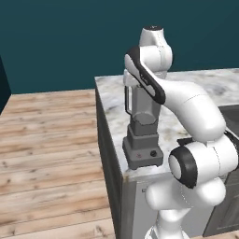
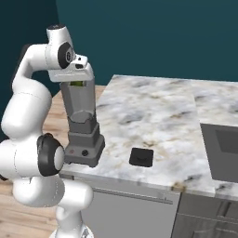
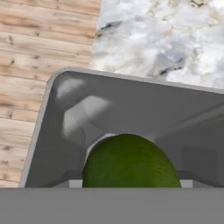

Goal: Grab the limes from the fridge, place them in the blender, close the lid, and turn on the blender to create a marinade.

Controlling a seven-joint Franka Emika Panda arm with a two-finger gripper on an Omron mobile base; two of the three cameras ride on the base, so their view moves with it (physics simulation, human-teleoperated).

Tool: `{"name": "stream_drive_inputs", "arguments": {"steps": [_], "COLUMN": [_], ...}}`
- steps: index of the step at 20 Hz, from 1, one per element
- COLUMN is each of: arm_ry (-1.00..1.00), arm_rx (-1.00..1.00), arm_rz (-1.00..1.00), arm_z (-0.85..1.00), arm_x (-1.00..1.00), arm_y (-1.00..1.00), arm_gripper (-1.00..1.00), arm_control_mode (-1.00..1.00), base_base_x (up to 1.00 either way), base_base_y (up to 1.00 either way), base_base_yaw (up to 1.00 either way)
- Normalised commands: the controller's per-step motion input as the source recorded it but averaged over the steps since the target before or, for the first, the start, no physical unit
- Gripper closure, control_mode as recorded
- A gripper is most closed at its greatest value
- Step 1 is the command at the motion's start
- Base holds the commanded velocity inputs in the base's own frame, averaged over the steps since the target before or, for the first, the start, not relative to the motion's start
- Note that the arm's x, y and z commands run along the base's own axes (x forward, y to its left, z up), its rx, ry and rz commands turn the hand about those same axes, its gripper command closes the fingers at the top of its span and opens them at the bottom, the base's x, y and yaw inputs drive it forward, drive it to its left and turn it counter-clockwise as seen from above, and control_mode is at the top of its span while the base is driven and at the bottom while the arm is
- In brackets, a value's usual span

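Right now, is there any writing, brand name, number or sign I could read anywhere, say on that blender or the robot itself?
None: no readable text appears in any view.
Blender: its base carries a red button and a black knob, both unlabelled.
Lid on the marble counter: plain black.
Lime above the open jar: no sticker.
Robot arm: white with black parts, small markings too blurred to read.

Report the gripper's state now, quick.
Gripper: over the blender jar's open top with a lime right at its tips; jaws hidden, so open or closed cannot be told.
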Motion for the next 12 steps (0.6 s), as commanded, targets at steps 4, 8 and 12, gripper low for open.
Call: {"name": "stream_drive_inputs", "arguments": {"steps": [4, 8, 12], "arm_ry": [0.02, 0.0, -0.03], "arm_rx": [-0.01, 0.0, 0.0], "arm_rz": [0.0, 0.0, 0.0], "arm_z": [-0.03, 0.0, 0.27], "arm_x": [-0.02, 0.0, -0.06], "arm_y": [0.25, 0.14, 0.02], "arm_gripper": [-1.0, -1.0, -1.0], "arm_control_mode": [-1.0, -1.0, -1.0], "base_base_x": [0.0, 0.0, 0.0], "base_base_y": [0.0, 0.0, 0.0], "base_base_yaw": [0.0, 0.0, 0.0]}}
